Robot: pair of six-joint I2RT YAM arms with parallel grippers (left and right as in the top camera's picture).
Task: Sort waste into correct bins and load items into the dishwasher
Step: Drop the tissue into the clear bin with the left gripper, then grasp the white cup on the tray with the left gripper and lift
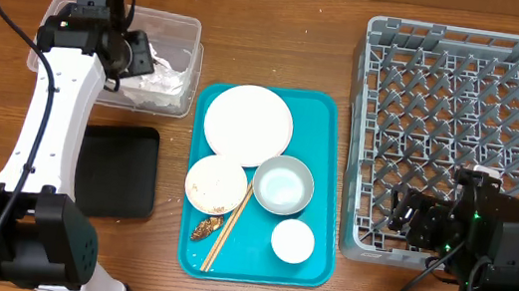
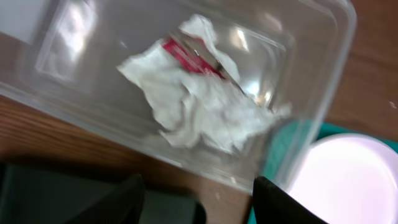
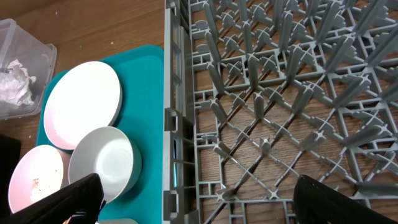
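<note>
Robotics lab bench, not a real kitchen imo: cabled robot arms (image 1: 39,127), wooden table (image 1: 286,18), dish rack (image 1: 455,35) sitting right on it.

Teal tray (image 1: 329,125) with chopsticks (image 1: 226,232), wooden table (image 1: 285,28).

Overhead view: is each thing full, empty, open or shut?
clear tub: holds the wrapper
snack wrapper: crumpled, lying in the tub
black tray: empty
dish rack: empty
plate: bare, on teal tray
pinkish bowl: crumbs inside
blue bowl: empty
cup: upright, empty
left pincer: open, empty
right pincer: open, empty
</note>
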